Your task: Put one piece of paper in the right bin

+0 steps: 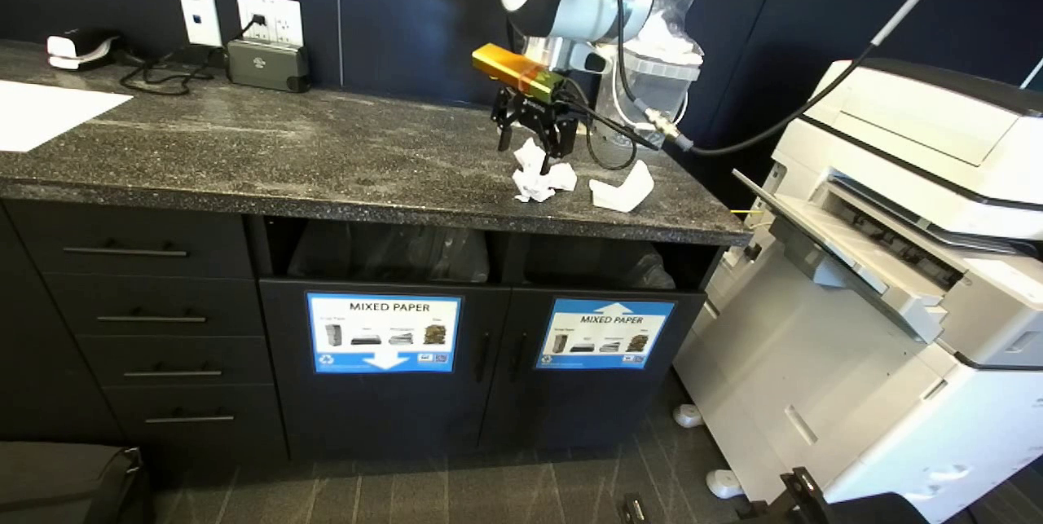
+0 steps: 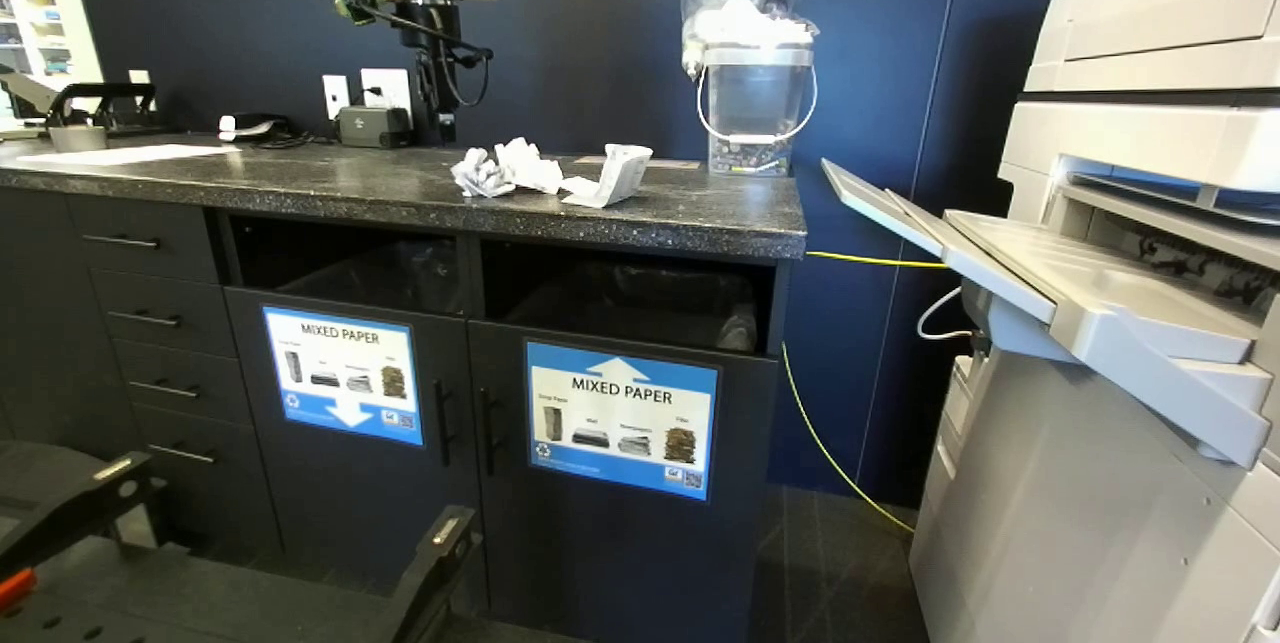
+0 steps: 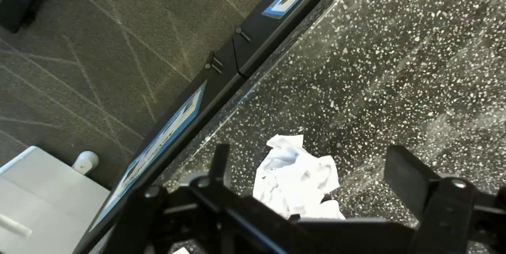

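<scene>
I have the fingers (image 3: 409, 183) apart, crumpled paper (image 1: 534, 180) on the counter (image 1: 244, 141)

At the left a white sheet (image 1: 49, 112) lies flat, with a grey box (image 1: 267, 65) to its right by the far wall (image 1: 407, 19). My gripper (image 1: 525, 156) hangs over the counter next to the crumpled paper, which I see between its parted fingers in the wrist view. Right of it, a bent piece of paper (image 1: 623, 187) rests toward the near edge. Below, I have the right bin (image 2: 640, 303), the right-hand opening above its MIXED PAPER sign (image 2: 620, 420). At the right end stands a printer (image 1: 815, 328)
</scene>
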`<state>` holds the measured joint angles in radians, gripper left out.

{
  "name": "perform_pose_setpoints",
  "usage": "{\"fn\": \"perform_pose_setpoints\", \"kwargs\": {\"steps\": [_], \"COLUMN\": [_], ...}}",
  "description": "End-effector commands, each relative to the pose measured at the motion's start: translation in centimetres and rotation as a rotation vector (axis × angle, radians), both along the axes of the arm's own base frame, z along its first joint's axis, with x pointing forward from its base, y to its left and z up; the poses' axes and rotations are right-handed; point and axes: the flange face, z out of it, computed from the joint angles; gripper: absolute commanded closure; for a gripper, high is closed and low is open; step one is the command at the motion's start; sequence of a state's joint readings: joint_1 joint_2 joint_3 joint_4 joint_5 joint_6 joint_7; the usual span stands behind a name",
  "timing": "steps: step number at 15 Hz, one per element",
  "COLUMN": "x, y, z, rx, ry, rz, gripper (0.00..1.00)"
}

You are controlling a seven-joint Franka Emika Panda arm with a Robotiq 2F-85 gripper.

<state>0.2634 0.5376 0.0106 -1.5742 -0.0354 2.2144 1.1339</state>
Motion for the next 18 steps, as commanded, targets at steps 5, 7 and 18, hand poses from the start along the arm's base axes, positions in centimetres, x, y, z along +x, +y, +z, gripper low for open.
{"fn": "perform_pose_setpoints", "kwargs": {"steps": [5, 7, 18], "x": [2.7, 3.2, 4.5], "y": [-0.7, -1.4, -3.7], "z": [-2.3, -3.1, -5.0], "rx": [-0.044, -0.050, -0.078], "ry": [0.024, 0.028, 0.052], "rz": [-0.102, -0.120, -0.157], "gripper": [0.00, 0.00, 0.00]}}
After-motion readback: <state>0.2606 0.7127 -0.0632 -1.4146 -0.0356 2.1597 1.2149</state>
